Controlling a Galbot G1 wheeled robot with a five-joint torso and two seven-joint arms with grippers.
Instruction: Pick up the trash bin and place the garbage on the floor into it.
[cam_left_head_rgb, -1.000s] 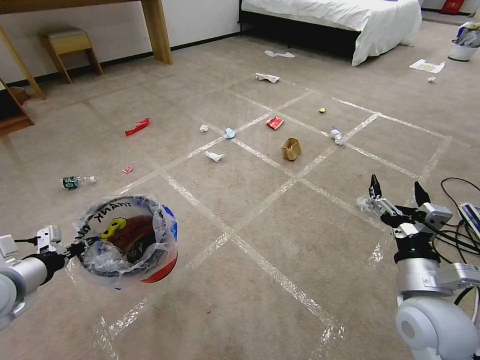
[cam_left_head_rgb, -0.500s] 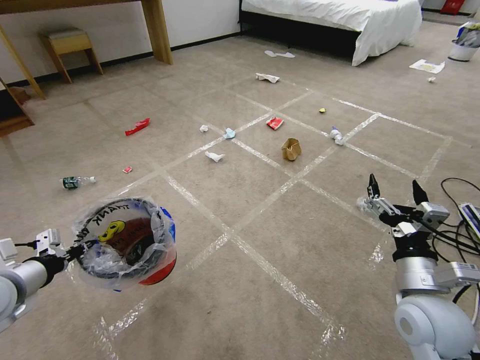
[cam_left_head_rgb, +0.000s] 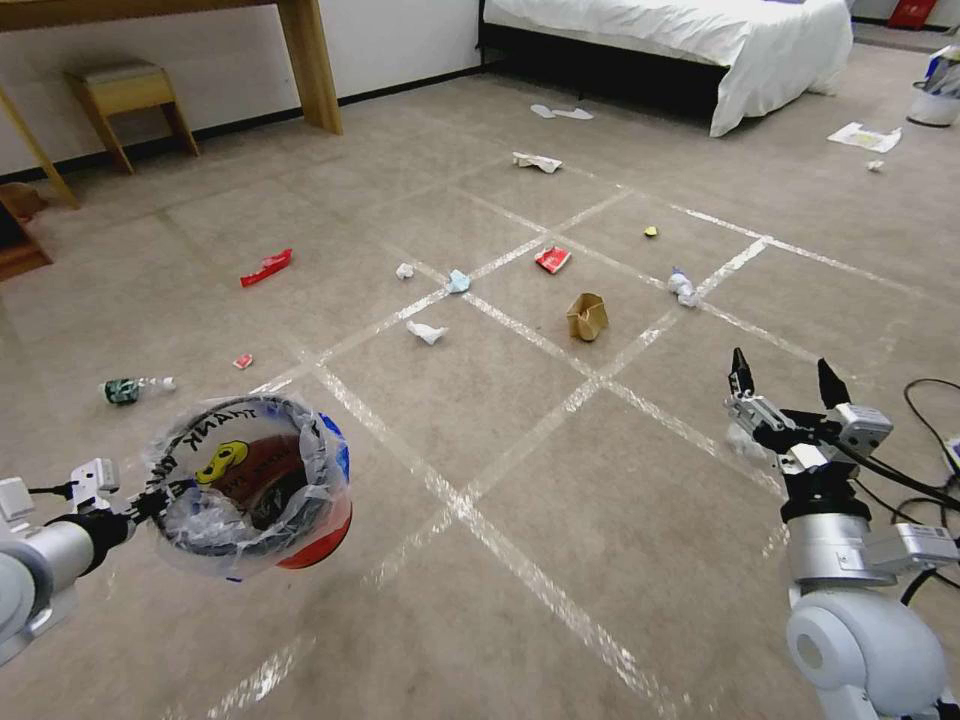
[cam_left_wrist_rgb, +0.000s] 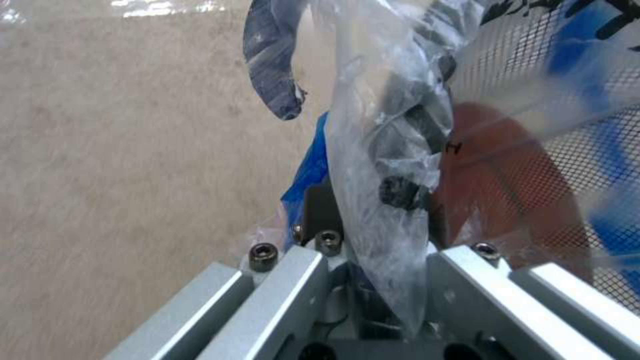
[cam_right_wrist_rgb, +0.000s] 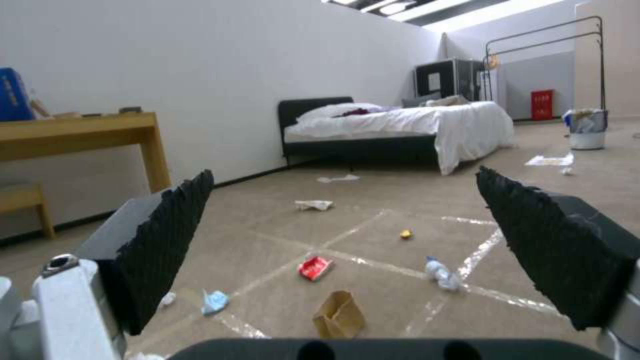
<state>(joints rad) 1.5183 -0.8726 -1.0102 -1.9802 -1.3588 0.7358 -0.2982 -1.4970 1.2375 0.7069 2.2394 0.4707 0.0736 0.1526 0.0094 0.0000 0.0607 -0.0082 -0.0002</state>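
The trash bin (cam_left_head_rgb: 250, 485), red with a clear printed bag, hangs above the floor (cam_left_head_rgb: 520, 600) at lower left. My left gripper (cam_left_head_rgb: 150, 495) is shut on its rim; the left wrist view shows the fingers (cam_left_wrist_rgb: 320, 270) pinching bag and rim of the trash bin (cam_left_wrist_rgb: 520, 165). My right gripper (cam_left_head_rgb: 785, 375) stands open at right, empty, with a white tissue (cam_left_head_rgb: 745, 440) on the carpet beneath it. Garbage lies ahead: a brown paper bag (cam_left_head_rgb: 587, 317), red wrappers (cam_left_head_rgb: 552, 259) (cam_left_head_rgb: 266, 267), a crushed bottle (cam_left_head_rgb: 684, 288), a mask (cam_left_head_rgb: 458, 281). The right gripper (cam_right_wrist_rgb: 343, 172) faces the paper bag (cam_right_wrist_rgb: 340, 315).
More litter: a green-labelled bottle (cam_left_head_rgb: 130, 388), tissues (cam_left_head_rgb: 427, 332), a yellow scrap (cam_left_head_rgb: 650, 231). A bed (cam_left_head_rgb: 700, 40) stands at the back, a wooden stool (cam_left_head_rgb: 125, 95) and desk leg (cam_left_head_rgb: 310, 60) at back left, a white bin (cam_left_head_rgb: 935, 100) far right, cables (cam_left_head_rgb: 930, 420) beside my right arm.
The whole picture has shifted: the camera moved, and the litter sits lower and nearer in view. Both arms keep their pose, the bin still held.
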